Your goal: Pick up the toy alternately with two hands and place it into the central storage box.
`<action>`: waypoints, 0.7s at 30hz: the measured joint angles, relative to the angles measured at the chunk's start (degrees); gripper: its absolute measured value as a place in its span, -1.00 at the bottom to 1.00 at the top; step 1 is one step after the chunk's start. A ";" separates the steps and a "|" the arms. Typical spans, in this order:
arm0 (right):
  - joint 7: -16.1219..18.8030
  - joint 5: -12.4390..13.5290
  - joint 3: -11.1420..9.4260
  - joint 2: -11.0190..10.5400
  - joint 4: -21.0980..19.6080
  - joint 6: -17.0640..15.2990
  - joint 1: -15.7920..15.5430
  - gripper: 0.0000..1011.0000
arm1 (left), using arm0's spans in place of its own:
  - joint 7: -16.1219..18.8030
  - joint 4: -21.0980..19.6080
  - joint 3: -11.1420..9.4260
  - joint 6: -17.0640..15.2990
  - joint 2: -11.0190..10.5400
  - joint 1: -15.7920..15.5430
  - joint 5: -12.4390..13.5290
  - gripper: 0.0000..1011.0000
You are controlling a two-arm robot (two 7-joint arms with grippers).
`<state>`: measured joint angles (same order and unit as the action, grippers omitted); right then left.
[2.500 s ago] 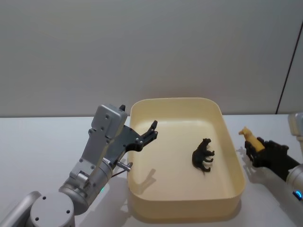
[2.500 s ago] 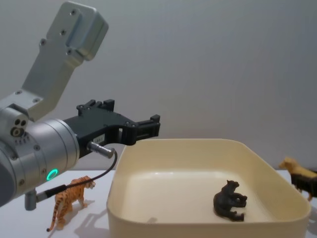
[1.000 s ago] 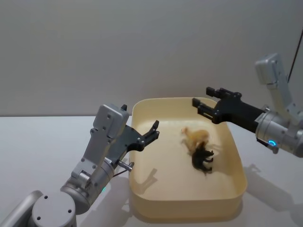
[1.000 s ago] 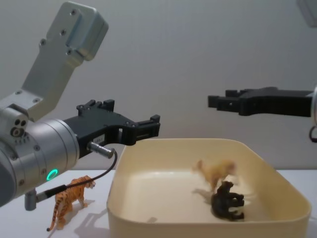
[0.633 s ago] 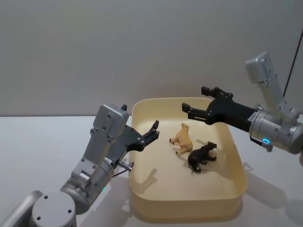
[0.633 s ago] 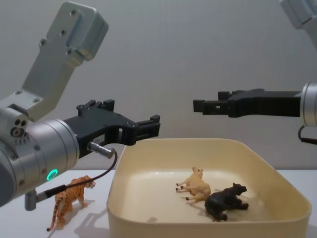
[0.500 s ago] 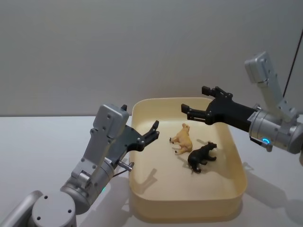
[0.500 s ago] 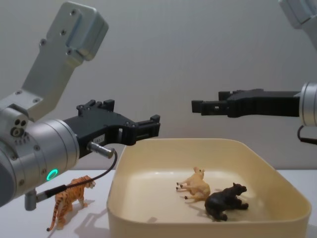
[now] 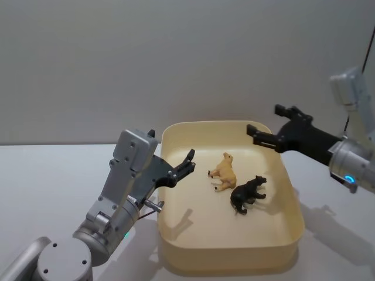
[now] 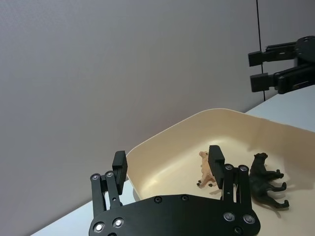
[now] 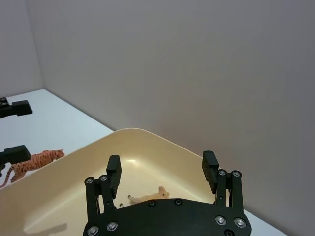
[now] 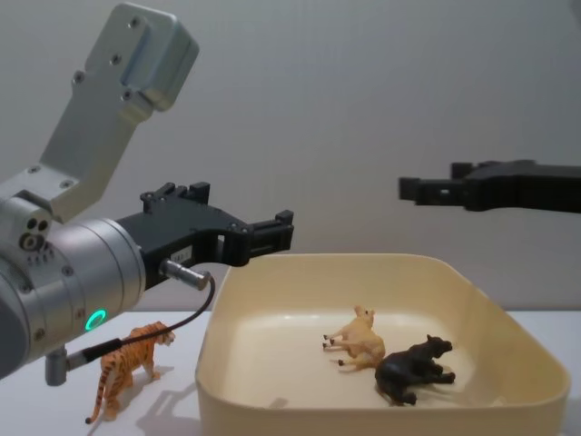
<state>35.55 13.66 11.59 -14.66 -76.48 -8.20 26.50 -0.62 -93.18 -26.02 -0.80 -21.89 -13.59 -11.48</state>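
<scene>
Since the tan plastic toy animal (image 9: 223,171) and the black plastic toy animal (image 9: 247,194) already lie just apart on the floor of the large cream-yellow rounded plastic storage box (image 9: 228,260), the step in hand looks to be fetching the orange striped plastic toy tiger (image 12: 127,367), and by alternation it should fall to the left black flat-fingered gripper (image 9: 187,162). Its jaws stand wide apart, holding nothing, over the box's near-left rim; the tiger stands upright on the white table (image 9: 47,175) below and behind those jaws, outside the box. To do it well, draw the jaws back clear of the rim first, then tip them down over the tiger's back, one finger to each flank, closing on the body rather than the thin legs or tail. The right black flat-fingered gripper (image 9: 265,123), jaws equally wide and empty, hangs above the box's far-right rim, both boxed toys below and ahead of its jaws; it is best kept there, out of the left arm's path.
</scene>
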 joint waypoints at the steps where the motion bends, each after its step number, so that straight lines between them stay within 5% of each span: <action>1: -0.33 0.17 -0.10 -0.13 -0.22 0.00 -0.21 0.98 | 0.00 0.00 0.00 0.00 0.00 0.00 0.00 0.98; 21: -6.45 3.63 -2.56 -3.72 -6.51 -0.47 -6.74 0.98 | 0.00 0.00 0.00 0.00 0.00 0.00 0.00 0.98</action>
<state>29.10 17.29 9.03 -18.38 -83.00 -8.67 19.76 -0.63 -93.17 -26.03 -0.79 -21.89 -13.59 -11.48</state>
